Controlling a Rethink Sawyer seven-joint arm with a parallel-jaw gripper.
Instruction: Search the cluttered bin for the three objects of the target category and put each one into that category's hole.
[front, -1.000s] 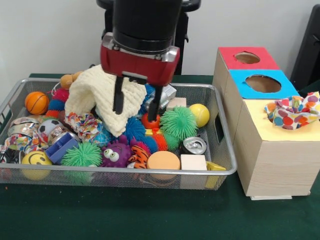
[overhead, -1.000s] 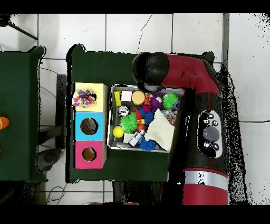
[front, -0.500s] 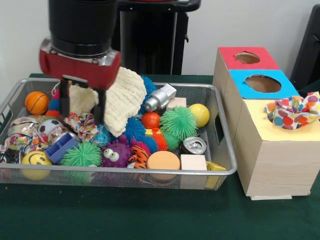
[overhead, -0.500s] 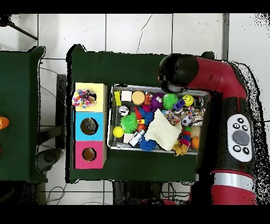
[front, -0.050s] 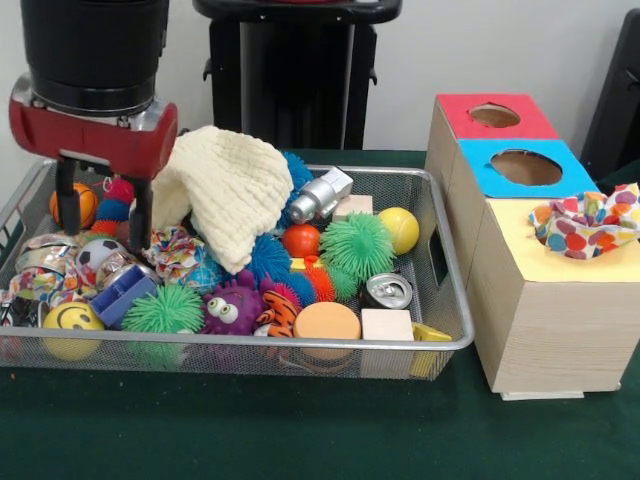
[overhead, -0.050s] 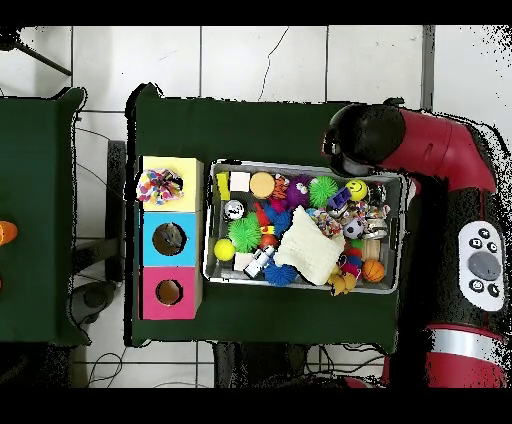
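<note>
Gripper hangs over the left end of the wire bin, fingers spread wide, holding nothing. Cream knitted cloth lies beside it on the toys.

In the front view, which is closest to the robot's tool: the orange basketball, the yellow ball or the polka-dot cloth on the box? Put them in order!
Measured from the tool in the front view:
1. Orange basketball, right beside it at the bin's left end.
2. Yellow ball, across the bin toward its right end.
3. Polka-dot cloth, farthest, on the yellow box top outside the bin.
</note>
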